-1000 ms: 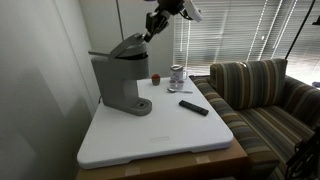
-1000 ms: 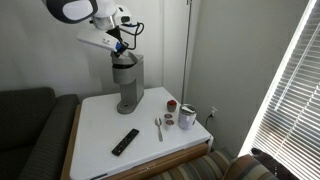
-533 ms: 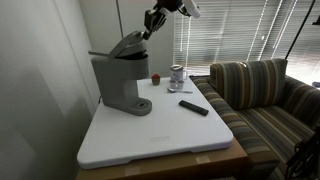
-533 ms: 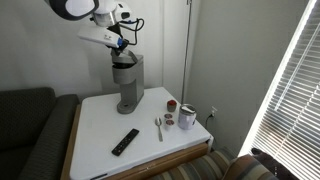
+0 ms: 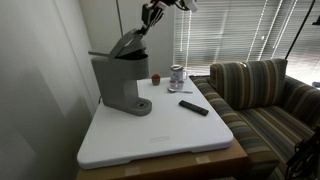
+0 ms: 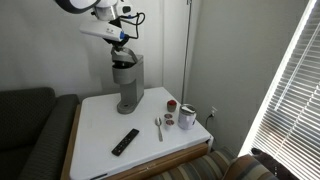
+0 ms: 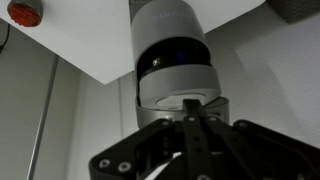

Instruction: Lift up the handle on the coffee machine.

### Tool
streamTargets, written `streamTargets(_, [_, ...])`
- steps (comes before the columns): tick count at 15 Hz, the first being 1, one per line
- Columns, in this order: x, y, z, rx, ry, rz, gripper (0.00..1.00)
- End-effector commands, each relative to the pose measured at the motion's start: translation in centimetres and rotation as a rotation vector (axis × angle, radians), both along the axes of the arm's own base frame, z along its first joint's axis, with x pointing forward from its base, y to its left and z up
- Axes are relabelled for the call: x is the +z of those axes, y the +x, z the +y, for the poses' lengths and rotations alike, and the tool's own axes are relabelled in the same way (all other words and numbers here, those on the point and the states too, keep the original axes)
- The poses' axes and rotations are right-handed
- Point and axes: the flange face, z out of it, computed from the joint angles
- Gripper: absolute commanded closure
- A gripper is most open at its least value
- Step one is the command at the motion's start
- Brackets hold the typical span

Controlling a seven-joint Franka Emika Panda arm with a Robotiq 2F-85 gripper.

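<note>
Up by the back edge of the desk (image 5: 150, 138), tucked toward the corner against the wall, stands the grey coffee machine (image 5: 118, 82), and its handle (image 5: 126, 42) is already off the body, tilted steeply with its front end high. The gripper (image 5: 147, 17) sits right at that raised end. From the wrist view its fingers are drawn together to a thin line just over the machine's head, though I cannot tell whether the handle's rim is nipped between them or only riding on them. So the lift looks well under way and the head is plainly opening. What's left, by my reading, is the last bit of swing, if the lever goes any further back, and then letting go cleanly. Nearer the middle and the window-side edge, the black remote (image 5: 194, 107) and the metallic cup (image 5: 177, 75) lie well apart from the machine.
</note>
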Motion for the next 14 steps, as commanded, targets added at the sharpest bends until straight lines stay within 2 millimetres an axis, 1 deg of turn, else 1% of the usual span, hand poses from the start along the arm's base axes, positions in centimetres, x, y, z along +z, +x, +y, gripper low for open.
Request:
streamTargets(1, [0.6,1.3,0.2,0.017,-0.003,0.004,1.00])
streamTargets(8, [0.7,2.8,0.3,0.048,-0.013,0.050,1.00])
streamTargets(14, [2.3,3.9,0.8,0.071,-0.056,0.075,1.00])
